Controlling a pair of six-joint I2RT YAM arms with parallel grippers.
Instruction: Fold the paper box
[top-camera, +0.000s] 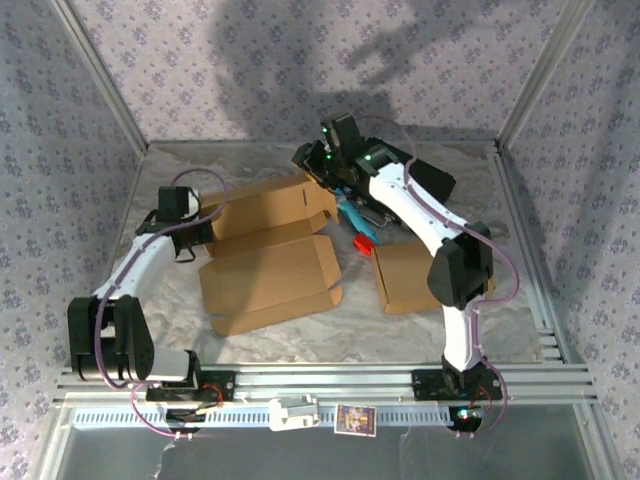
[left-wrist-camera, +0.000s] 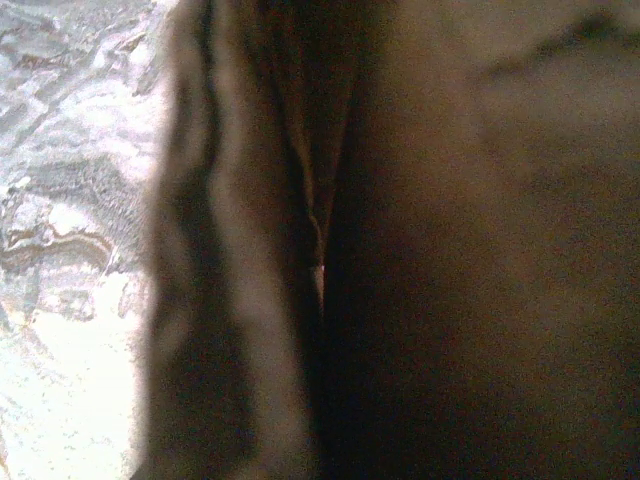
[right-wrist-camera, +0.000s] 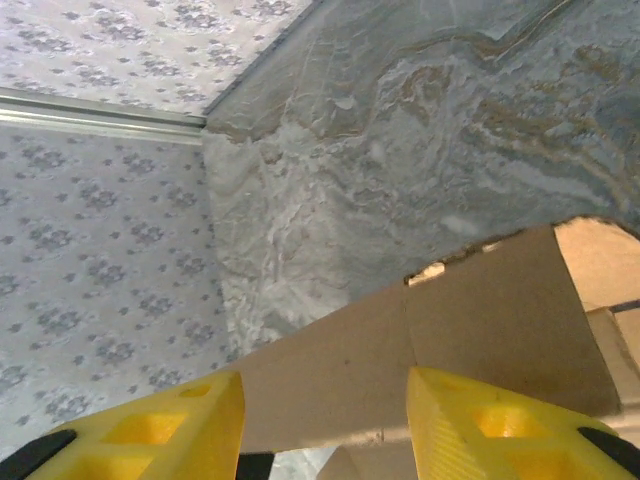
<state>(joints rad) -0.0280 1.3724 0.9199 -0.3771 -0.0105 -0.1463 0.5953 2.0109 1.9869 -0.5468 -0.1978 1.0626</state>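
A brown paper box (top-camera: 270, 270) lies part-folded on the marble table (top-camera: 250, 165), one panel flat in front and a raised section (top-camera: 265, 205) behind. My left gripper (top-camera: 200, 228) is pressed against the box's left edge. In the left wrist view, dark blurred cardboard (left-wrist-camera: 480, 250) sits very close and hides the fingers. My right gripper (top-camera: 318, 170) is at the box's back right corner. In the right wrist view its yellow fingers (right-wrist-camera: 470, 425) stand about half open (right-wrist-camera: 325, 385), with a cardboard flap (right-wrist-camera: 480, 320) lying across the gap.
A second flat cardboard piece (top-camera: 408, 276) lies at the right near the right arm's elbow. A blue tool (top-camera: 352, 214) and a small red item (top-camera: 365, 243) sit between the boxes. A black object (top-camera: 432, 180) is at the back. Patterned walls (right-wrist-camera: 90, 250) enclose the table.
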